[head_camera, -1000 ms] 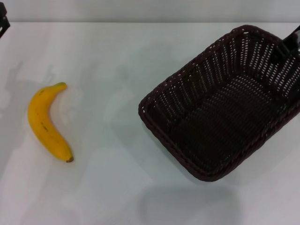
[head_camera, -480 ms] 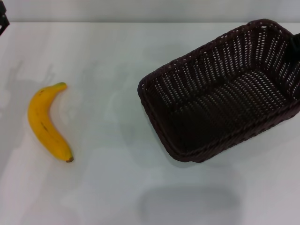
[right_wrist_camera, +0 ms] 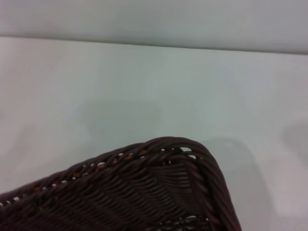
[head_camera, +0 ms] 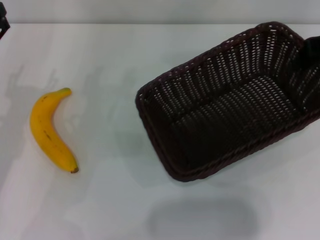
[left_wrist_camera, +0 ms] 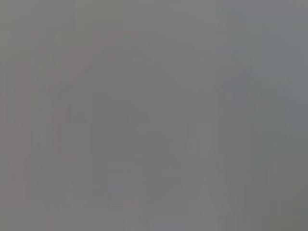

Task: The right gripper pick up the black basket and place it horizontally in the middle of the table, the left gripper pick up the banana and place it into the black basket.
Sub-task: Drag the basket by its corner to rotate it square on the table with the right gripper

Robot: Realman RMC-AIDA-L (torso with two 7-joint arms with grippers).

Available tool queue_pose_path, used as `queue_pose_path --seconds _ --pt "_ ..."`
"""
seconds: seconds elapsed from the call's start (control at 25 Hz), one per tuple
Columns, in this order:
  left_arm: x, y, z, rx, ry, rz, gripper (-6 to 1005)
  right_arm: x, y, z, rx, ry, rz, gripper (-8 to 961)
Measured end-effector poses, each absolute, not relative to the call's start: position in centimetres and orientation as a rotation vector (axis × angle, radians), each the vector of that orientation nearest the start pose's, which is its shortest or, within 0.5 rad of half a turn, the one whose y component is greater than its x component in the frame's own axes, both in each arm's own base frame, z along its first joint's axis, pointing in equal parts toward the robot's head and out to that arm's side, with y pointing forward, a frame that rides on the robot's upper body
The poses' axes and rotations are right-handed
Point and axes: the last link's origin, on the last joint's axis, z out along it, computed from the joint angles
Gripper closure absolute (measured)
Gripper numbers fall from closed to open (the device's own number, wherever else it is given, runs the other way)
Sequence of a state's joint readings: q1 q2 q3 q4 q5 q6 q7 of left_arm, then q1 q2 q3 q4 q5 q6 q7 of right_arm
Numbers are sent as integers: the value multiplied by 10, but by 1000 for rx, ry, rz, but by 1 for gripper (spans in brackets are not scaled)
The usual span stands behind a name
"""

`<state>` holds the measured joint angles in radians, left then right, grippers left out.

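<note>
The right gripper (head_camera: pixel 314 50) grips the basket (head_camera: pixel 225 105), lifted and askew; level it, square it mid-tabletop (head_camera: pixel 115 60), then lower gently.

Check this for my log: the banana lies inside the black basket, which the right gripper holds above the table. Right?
Not quite. The head view shows the banana lying on the table, well apart from the black basket. The right gripper is at the basket's far end.
</note>
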<state>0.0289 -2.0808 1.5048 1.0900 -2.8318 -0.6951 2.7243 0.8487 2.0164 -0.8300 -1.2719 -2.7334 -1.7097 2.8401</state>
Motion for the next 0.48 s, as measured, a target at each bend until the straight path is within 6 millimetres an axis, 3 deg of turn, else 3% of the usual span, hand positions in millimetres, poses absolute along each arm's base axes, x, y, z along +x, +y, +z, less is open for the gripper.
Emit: queue_pose_path --seconds 0.48 --pt "-289 318 74 -1599 -373 -672 119 188 397 89 -2178 1598 192 793"
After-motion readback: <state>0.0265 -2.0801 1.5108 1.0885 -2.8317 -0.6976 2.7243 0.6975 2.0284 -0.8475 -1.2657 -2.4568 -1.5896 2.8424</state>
